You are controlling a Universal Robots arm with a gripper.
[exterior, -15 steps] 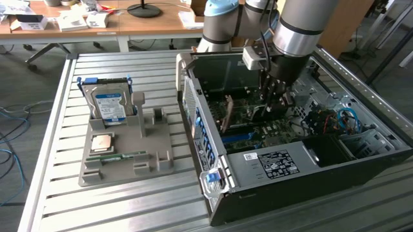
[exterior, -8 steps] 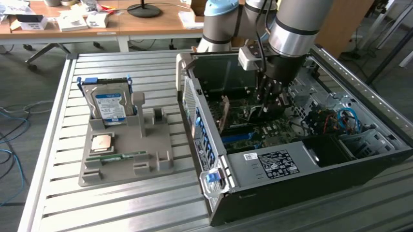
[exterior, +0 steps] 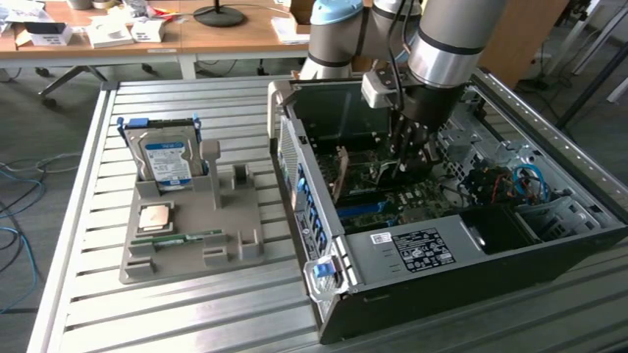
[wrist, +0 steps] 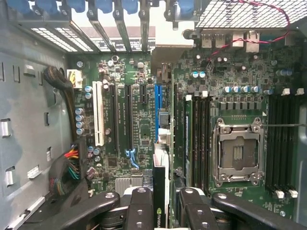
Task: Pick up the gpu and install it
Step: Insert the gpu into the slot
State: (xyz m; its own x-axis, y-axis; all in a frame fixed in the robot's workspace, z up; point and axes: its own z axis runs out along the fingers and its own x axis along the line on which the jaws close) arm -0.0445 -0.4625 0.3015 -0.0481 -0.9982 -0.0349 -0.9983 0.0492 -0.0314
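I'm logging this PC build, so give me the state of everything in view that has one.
computer case: lying on its side, open.
gripper: shut on the gpu.
gpu: held on edge inside the case.
hard drive: upright in the gray holder.
memory stick: standing on its long edge in the holder.
CPU socket: empty.

The table [exterior: 88, 220] was ribbed bare metal; the holder [exterior: 196, 212], matt grey plastic. The case [exterior: 471, 294] was dark matt sheet metal, the arm [exterior: 446, 44] smooth satin metal. The gpu [wrist: 159, 188] had a matt black edge.
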